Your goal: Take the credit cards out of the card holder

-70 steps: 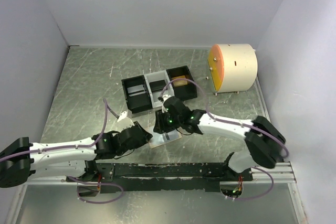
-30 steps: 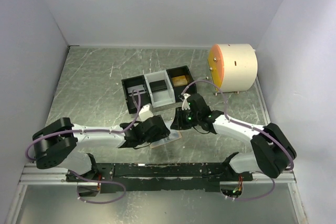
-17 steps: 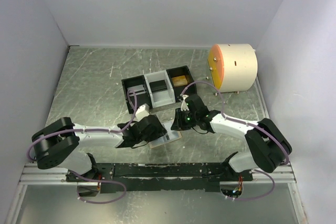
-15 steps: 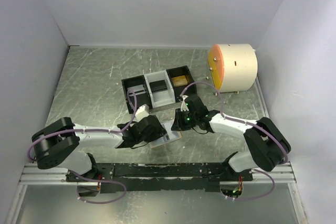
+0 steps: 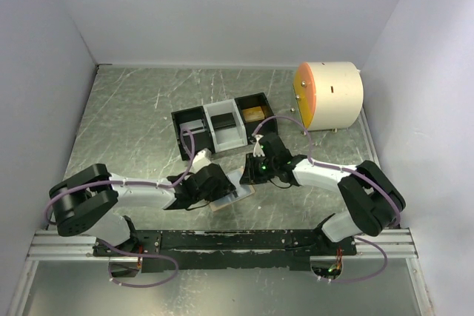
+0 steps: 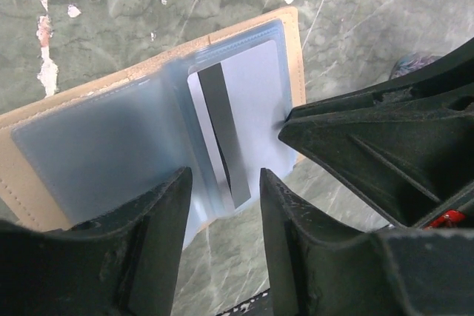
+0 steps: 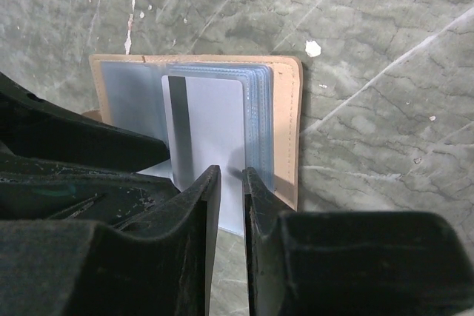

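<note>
**Inspector:** Where is the wallet (image 5: 234, 196), and why are both arms at it?

**Assistant:** It lies open on the bench (image 5: 133, 109), at 6 o'clock from the tray (image 5: 209, 138), with the tan cover down and the pale blue sleeves up. The left pincer (image 6: 224, 183) stands at its 9 o'clock. Its fingers are spread astride one edge and pinch nothing. I judge it is there to steady the wallet, though I cannot confirm contact.

**Inspector:** And the right pincer (image 7: 231, 175)?

**Assistant:** It is at the wallet's 2 o'clock, narrowed to a slit, with its tips at the edge of a card (image 6: 248, 101). Whether it nips the card I cannot tell. I judge its purpose is to draw the card out.

**Inspector:** What is the card's condition?

**Assistant:** It is silver-grey, thin and flat, with one dark stripe. It lies on the sleeves of the half nearest the right pincer. Whether it has left its slot cannot be told.
</note>
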Action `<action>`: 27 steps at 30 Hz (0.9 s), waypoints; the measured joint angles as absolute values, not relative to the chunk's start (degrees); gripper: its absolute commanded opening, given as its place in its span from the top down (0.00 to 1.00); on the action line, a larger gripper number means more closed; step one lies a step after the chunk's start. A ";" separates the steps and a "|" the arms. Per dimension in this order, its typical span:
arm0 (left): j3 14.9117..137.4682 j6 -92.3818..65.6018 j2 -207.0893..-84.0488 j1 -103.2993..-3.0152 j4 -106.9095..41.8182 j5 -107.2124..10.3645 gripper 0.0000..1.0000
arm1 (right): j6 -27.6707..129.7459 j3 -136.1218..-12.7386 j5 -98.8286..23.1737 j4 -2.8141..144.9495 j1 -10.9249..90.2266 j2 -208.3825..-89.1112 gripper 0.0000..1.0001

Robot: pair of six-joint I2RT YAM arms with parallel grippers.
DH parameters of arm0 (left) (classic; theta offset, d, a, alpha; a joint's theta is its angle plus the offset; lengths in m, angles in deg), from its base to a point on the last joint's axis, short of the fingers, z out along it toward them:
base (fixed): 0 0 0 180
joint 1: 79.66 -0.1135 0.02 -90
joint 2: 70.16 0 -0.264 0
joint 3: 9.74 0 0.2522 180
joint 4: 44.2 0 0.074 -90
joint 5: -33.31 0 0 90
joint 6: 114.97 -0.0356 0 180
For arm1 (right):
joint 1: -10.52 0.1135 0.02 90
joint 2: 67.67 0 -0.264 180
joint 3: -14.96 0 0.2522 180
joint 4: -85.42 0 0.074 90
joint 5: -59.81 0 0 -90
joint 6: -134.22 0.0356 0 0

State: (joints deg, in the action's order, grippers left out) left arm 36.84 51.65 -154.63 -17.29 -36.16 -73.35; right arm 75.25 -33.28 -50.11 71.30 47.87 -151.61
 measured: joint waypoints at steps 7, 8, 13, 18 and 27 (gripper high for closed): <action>33.54 53.75 -156.09 -17.57 -43.89 -72.87 0.60 | 76.25 -32.27 -50.72 72.96 47.80 -151.59 0.81; 33.41 53.97 -156.51 -17.59 -44.53 -72.85 0.61 | 76.39 -32.10 -50.83 73.25 47.74 -151.59 0.81; 31.86 55.32 -156.77 -17.66 -47.52 -72.74 0.59 | 76.78 -31.59 -50.79 74.25 47.54 -151.43 0.81; 31.24 55.98 -155.09 -17.68 -47.11 -72.67 0.54 | 76.82 -31.46 -50.83 74.41 47.56 -151.39 0.81; 31.57 55.30 -151.92 -17.68 -43.04 -72.61 0.59 | 76.82 -31.46 -51.09 74.36 47.56 -151.39 0.81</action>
